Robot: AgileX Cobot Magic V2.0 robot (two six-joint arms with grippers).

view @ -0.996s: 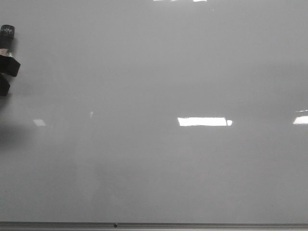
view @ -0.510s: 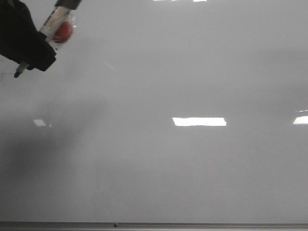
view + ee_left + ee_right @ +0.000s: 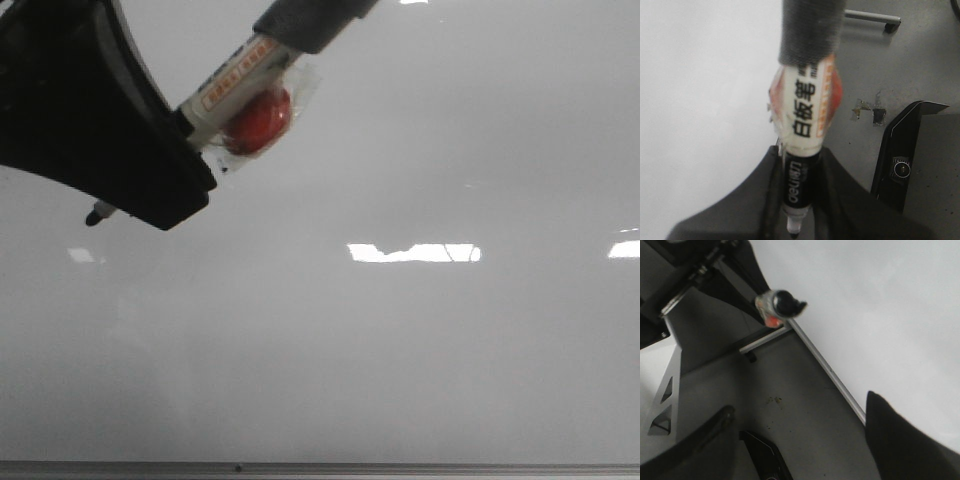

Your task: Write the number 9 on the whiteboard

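Note:
The whiteboard (image 3: 420,340) fills the front view, glossy pale grey with bright reflections. The number 9 is out of view; I see no marker line on the board. My left gripper (image 3: 150,178) sits at the upper left, shut on a whiteboard marker (image 3: 232,82) with a white label, a red blob taped to it and a grey foam sleeve. Its dark tip (image 3: 96,214) pokes out below the jaws, well clear of the board. In the left wrist view the marker (image 3: 802,125) stands between the closed fingers of the left gripper (image 3: 796,200). My right gripper (image 3: 800,440) is open and empty, off the board's edge.
A thin grey metal strip (image 3: 400,467) runs along the board's lower edge and shows again as the edge strip (image 3: 827,367). Beside the board lie grey floor, a black device housing (image 3: 905,165) and a metal frame bracket (image 3: 665,390).
My left gripper has come in from the left edge, moving right and nearer the camera with the marker; the marker now lies tilted, tip down-left.

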